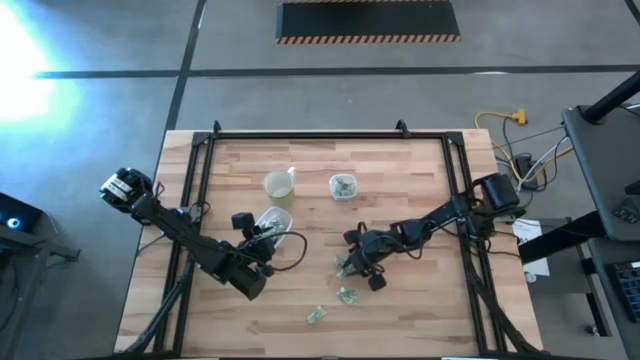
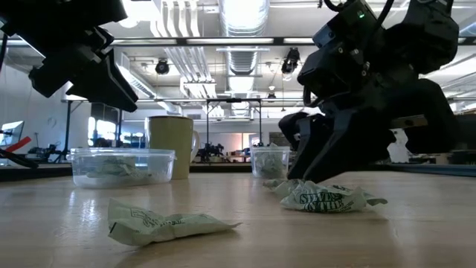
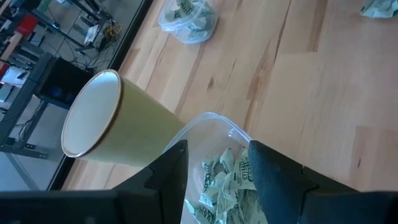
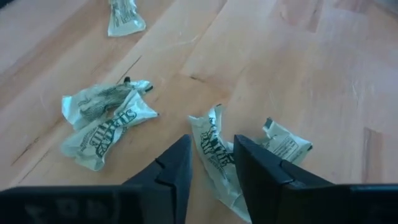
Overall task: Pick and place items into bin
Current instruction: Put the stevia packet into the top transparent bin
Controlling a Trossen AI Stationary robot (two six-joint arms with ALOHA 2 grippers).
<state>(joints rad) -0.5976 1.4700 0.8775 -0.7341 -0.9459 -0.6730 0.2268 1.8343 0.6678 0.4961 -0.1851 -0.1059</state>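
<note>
Right pincer (image 4: 211, 168) down at table (image 1: 420, 300) centre, fingers parted astride one wrapped item (image 4: 214, 149), not clamped. Left pincer (image 3: 214, 165) open over clear bin (image 3: 214, 124) holding items, beside cup (image 3: 115, 124).

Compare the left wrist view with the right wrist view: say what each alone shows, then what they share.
Only the left wrist view: the pale yellowish cup, a clear bin of wrapped pieces under the open left gripper, and a second clear container.

Only the right wrist view: the right gripper straddling a loose wrapped piece, with a crumpled piece beside it.

Both: the wooden table.
</note>
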